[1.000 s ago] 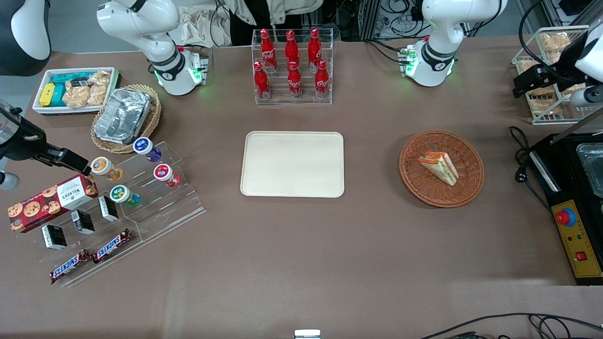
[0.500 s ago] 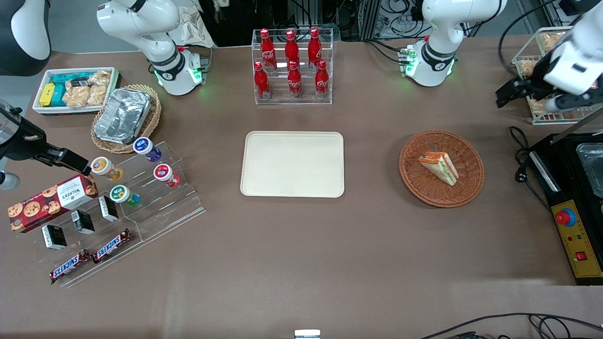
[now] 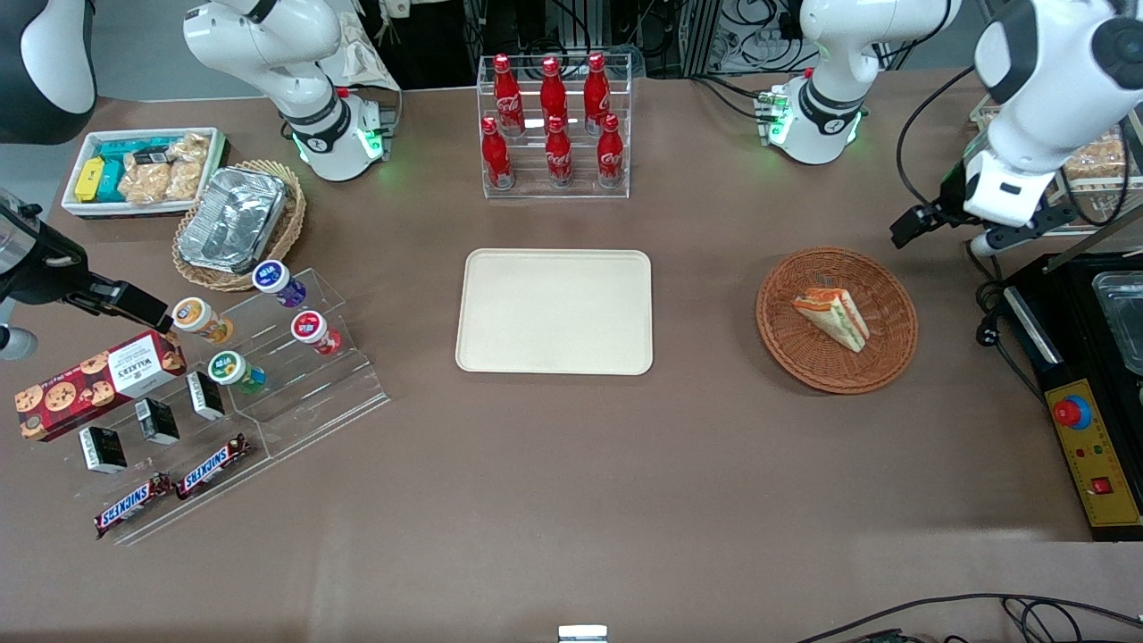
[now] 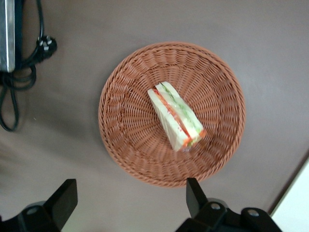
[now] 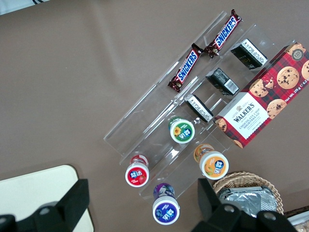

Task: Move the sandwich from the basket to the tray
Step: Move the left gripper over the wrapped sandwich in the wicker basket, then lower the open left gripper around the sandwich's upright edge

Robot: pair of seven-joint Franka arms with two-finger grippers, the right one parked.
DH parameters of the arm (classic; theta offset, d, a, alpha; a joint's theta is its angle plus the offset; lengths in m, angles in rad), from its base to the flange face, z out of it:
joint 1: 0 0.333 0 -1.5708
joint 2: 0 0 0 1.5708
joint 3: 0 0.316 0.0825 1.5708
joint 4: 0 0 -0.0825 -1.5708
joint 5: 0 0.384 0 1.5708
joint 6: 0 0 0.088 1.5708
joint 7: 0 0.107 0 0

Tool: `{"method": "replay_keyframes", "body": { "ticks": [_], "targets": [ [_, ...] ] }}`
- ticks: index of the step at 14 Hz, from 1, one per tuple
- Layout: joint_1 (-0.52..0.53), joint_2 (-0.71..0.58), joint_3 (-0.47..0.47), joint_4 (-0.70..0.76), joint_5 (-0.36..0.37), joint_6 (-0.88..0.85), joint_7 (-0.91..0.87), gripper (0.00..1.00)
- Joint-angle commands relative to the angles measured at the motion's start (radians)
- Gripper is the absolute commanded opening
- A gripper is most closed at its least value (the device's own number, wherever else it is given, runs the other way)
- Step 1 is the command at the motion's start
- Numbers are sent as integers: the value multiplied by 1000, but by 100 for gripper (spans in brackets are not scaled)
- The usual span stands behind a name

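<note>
- So the sandwich (image 4: 175, 116) sits mid-basket (image 4: 120, 145), tray (image 3: 554, 311) bare
- gripper (image 4: 130, 203) hangs above the basket's rim, jaws wide apart, holding nothing

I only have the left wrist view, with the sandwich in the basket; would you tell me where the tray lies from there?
Observer: The tray lies flat beside the basket, toward the parked arm's end of the table, with bare table between them.
Operator: Is anything on it?
Observer: No, its surface is bare.
Operator: And where does my gripper hang?
Observer: The gripper hangs above the table just outside the basket's rim, farther from the front camera than the sandwich and toward the working arm's end.
</note>
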Motion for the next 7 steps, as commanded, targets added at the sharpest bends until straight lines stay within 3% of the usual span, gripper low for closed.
{"method": "replay_keyframes", "body": {
  "ticks": [1, 7],
  "targets": [
    [-9, 39, -11, -15, -4, 83, -216, 100],
    [-70, 215, -11, -18, 10, 261, -450, 100]
  ]
}}
